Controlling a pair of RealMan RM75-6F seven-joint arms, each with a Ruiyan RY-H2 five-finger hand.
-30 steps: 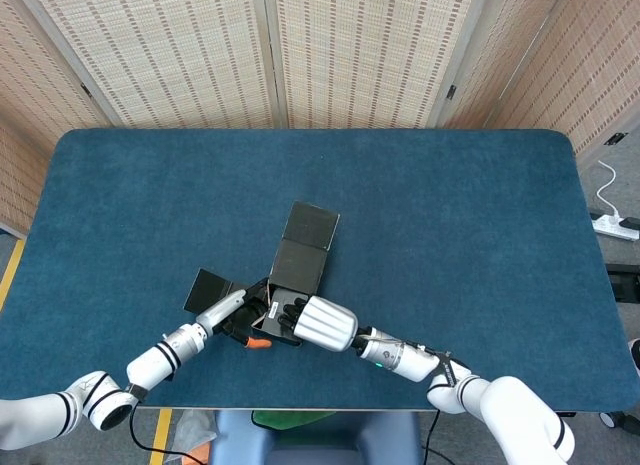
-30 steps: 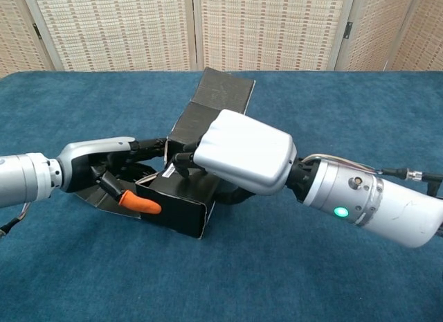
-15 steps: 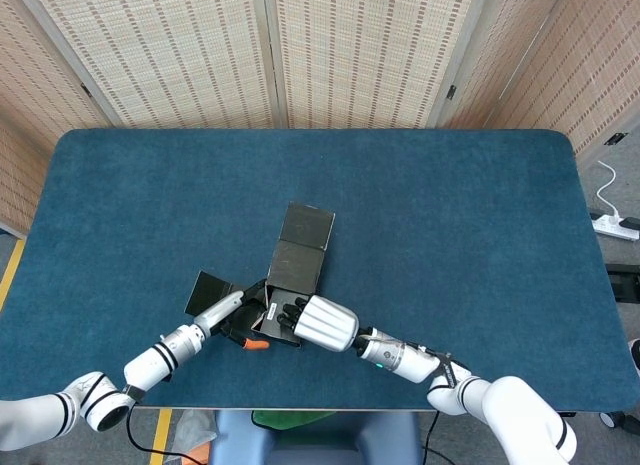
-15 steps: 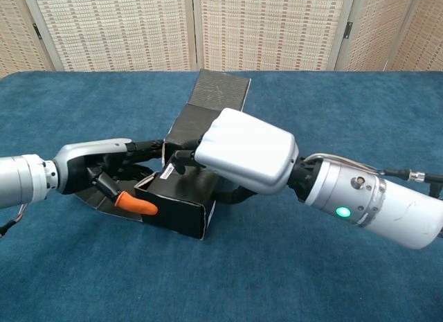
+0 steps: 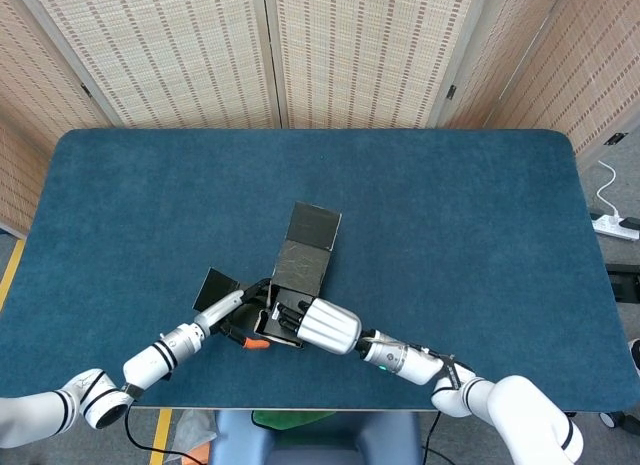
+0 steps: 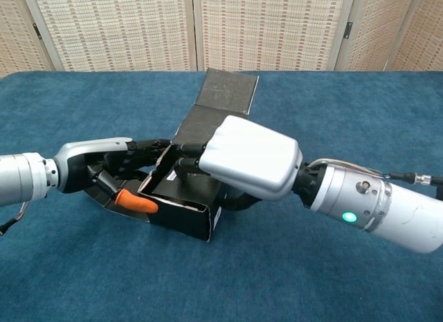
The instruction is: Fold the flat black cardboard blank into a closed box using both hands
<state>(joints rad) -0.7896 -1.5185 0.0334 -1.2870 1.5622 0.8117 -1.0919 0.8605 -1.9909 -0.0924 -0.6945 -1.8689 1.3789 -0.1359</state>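
Right hand (image 6: 250,158) lies palm-down over the black cardboard box (image 6: 181,210), fingers reaching inside. Left hand (image 6: 104,171) holds the box's left end, orange-tipped thumb (image 6: 136,203) against the wall. Chest view shows the front wall upright; head view shows a side flap (image 5: 215,283) flat. Lid panel (image 5: 313,227) extends away. Box near the blue table's (image 5: 450,215) front edge. Woven screens (image 5: 350,55) behind.

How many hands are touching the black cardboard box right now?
2. The left hand grips the black cardboard box at its left end; the right hand lies over its top, fingers reaching inside.
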